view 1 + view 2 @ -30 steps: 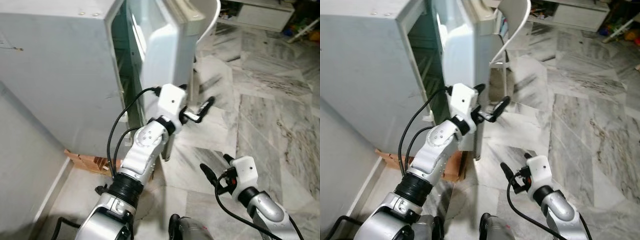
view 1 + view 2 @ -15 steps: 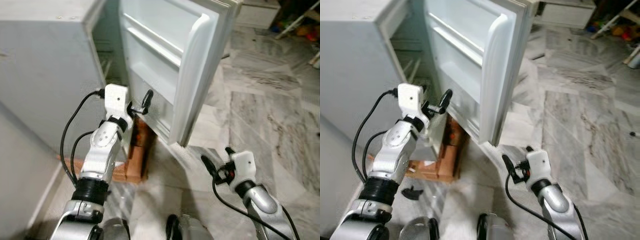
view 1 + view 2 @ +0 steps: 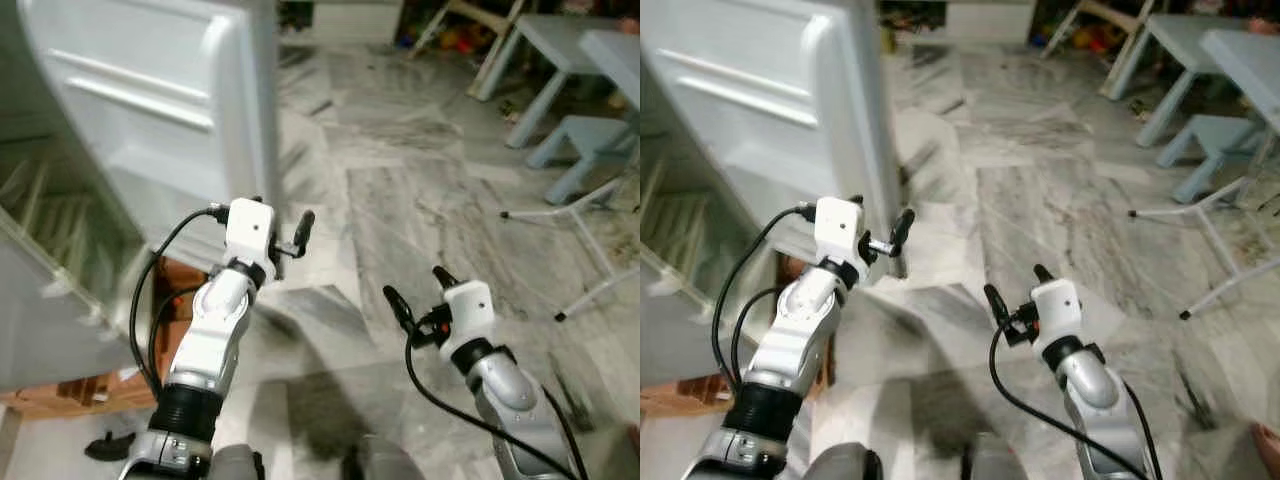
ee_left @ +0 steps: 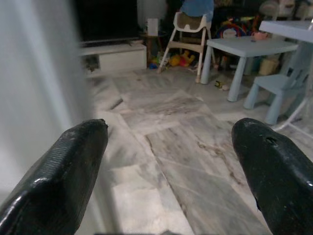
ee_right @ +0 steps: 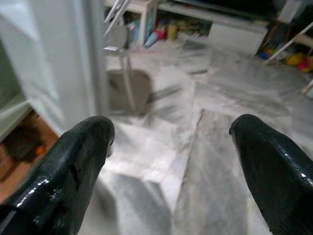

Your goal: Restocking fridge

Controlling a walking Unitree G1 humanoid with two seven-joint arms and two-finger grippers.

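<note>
The left tool (image 3: 290, 238) hung with fingers apart and empty, just beside the edge of the open fridge door (image 3: 150, 90). The right tool (image 3: 415, 293) was also spread and empty, lower, over the marble floor (image 3: 400, 190). A blue table (image 3: 560, 40) stood beyond.

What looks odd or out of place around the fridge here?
The fridge door stands wide open, yet both grippers, left and right, are open and hold nothing to stock. A brown box and a small dark object lie on the floor beside the fridge.
</note>
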